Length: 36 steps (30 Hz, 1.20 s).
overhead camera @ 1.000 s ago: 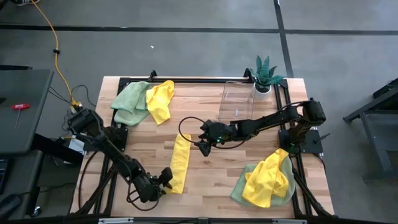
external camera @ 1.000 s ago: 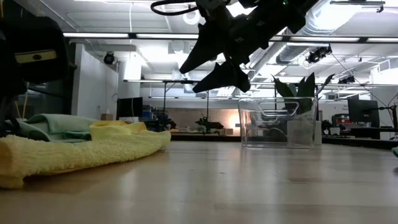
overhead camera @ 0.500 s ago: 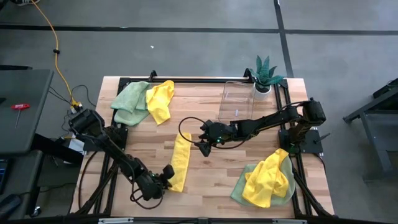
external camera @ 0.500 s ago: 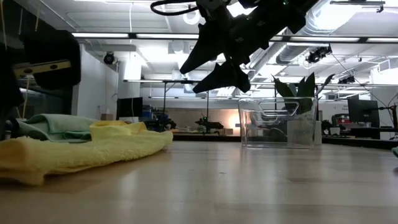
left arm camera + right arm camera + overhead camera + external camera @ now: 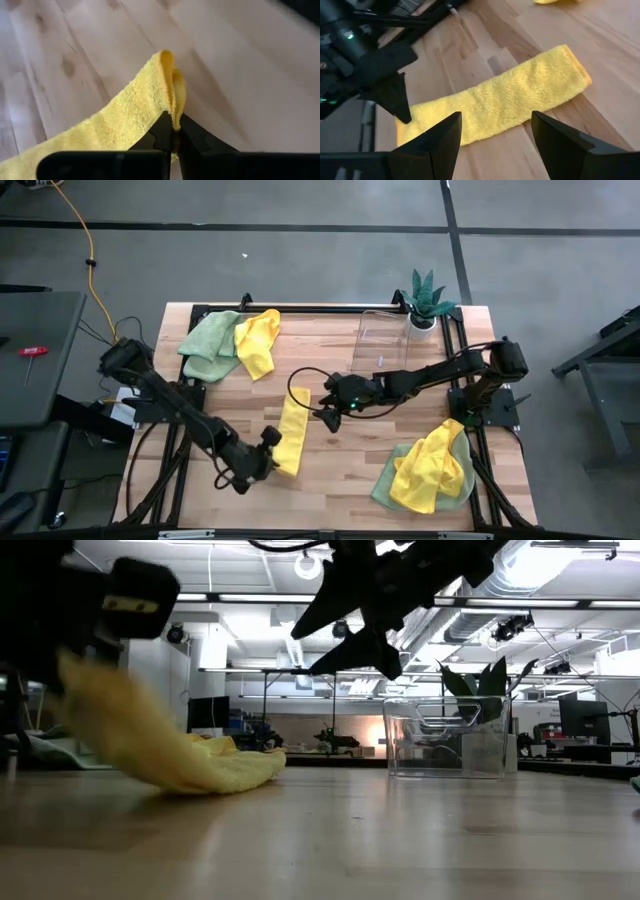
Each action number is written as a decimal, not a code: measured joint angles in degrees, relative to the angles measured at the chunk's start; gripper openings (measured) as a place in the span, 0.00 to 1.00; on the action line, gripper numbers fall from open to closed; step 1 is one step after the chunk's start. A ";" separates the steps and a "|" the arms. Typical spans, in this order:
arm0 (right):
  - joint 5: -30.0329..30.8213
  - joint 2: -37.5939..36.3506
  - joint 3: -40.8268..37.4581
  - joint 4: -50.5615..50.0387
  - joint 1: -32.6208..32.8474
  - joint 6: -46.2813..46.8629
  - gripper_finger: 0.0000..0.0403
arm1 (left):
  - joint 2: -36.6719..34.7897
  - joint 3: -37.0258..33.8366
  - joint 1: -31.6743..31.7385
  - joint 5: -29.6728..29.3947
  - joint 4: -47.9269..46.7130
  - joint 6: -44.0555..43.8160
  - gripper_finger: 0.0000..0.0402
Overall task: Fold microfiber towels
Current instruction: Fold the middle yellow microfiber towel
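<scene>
A bright yellow microfiber towel, folded into a long narrow strip, lies at the middle of the table, running from far to near. My left gripper is shut on its near end, which is raised off the wood. My right gripper hangs open above the table just right of the strip's far half, touching nothing. In the right wrist view the strip shows between and beyond the open fingers. In the low view the towel slopes down from my left gripper to the table. My left gripper pinches the strip's near end between its two fingers, with a folded edge of more than one layer standing up past the fingertips. The fingers come slanting down from the table's near left. The near end is lifted clear, and the far part lies on the table.
A heap of green and yellow towels lies at the far left. Another yellow-on-green heap lies at the near right. A clear plastic bin and a small potted plant stand at the far right.
My left gripper has shut on the strip's near end, then risen and moved toward the far edge with it. That end is now lifted off the table and bent up, while the far part has stayed where it was.
</scene>
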 joint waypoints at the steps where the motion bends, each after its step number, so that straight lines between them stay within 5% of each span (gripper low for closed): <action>1: -1.02 -0.31 0.00 0.33 0.16 -0.10 0.58 | -0.89 0.05 0.92 0.97 0.39 -0.82 0.01; 9: -5.60 -0.47 0.00 0.92 7.13 -13.14 0.58 | -4.07 -0.20 6.89 3.42 0.60 -6.10 0.00; 14: 5.47 1.18 0.00 0.67 13.45 -21.62 0.58 | -4.09 -0.17 8.30 3.80 0.61 -9.88 0.00; 18: 14.46 3.82 0.00 2.37 15.96 -20.70 0.58 | -4.09 -0.17 8.49 3.75 0.77 -12.04 0.00; 29: 15.57 13.31 0.02 15.66 18.94 -13.35 0.58 | -4.11 -0.17 9.55 2.15 0.75 -20.36 0.00; 36: 25.21 15.72 0.02 18.08 19.20 -10.11 0.58 | -4.11 -0.17 11.16 1.24 0.90 -23.64 0.00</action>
